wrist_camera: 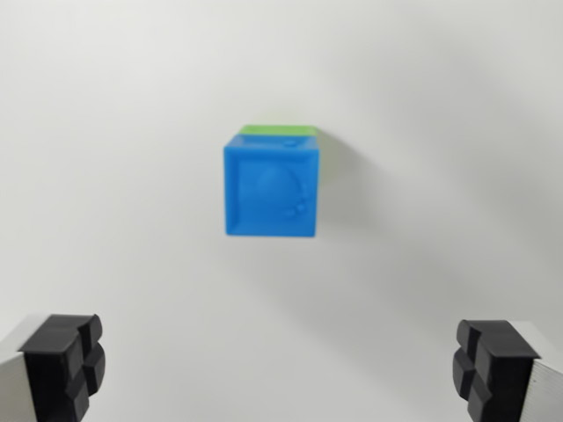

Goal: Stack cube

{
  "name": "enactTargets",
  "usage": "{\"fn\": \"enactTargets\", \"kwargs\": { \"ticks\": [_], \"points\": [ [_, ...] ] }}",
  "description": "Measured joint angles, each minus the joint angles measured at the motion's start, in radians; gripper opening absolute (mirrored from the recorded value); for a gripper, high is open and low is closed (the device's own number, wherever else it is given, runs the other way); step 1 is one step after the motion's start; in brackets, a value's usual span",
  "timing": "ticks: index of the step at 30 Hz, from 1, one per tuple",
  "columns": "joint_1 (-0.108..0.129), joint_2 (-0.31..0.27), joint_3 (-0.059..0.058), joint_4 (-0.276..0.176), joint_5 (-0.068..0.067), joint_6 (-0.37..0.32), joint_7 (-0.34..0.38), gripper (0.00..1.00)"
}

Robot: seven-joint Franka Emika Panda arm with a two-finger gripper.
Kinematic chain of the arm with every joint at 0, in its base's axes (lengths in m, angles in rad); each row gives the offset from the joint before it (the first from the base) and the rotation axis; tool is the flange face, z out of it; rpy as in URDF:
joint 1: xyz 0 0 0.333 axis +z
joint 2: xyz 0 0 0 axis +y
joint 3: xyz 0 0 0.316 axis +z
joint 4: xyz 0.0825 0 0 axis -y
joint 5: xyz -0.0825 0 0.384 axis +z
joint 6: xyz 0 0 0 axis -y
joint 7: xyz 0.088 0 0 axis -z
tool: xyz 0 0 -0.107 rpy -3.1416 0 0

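A blue cube (pixel 270 185) sits in the middle of the wrist view on a white surface, seen from above. A thin strip of a green cube (pixel 280 128) shows along its top edge, so the blue cube rests on the green one. My gripper (pixel 280 369) hangs above them, open, with nothing between its fingers. Its black left fingertip (pixel 63 365) shows at the bottom left corner and its right fingertip (pixel 494 369) at the bottom right. Both pads stand well apart from the cubes.
The white surface (pixel 440 132) fills the whole view. A soft shadow falls to the right of the cubes.
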Motion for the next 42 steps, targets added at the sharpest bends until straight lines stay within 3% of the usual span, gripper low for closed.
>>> {"fn": "enactTargets", "kwargs": {
  "ticks": [25,42],
  "points": [
    [0.000,-0.073,0.000,0.123,0.004,-0.196,-0.003,1.00],
    [0.000,-0.082,0.000,0.154,0.004,-0.237,-0.003,1.00]
  ]
}}
